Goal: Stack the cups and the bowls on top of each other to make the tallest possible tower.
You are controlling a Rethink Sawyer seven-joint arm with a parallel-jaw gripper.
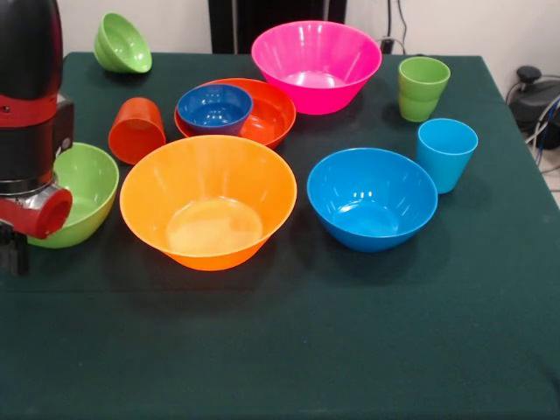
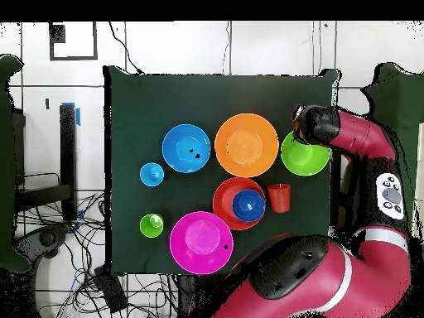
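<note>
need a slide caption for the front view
Sawyer arm beside a lime bowl, with bowls and cups spread unstacked on a green table; only a dark blue bowl sits nested in a red-orange bowl.

No text, label, brand, number or sign can be read anywhere: the bowls, the cups, the dark green tabletop (image 1: 289, 350) and the robot arm (image 2: 364, 273) show none.

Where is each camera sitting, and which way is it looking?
Front view: sits across the table, facing the robot; sees the bowls and cups on the green table, with the arm's red and black end at the left edge.
Overhead view: hangs above, looking straight down; the red arm curves up the right side.
Both show the large orange bowl and the small dark blue bowl nested in the red-orange bowl.
</note>
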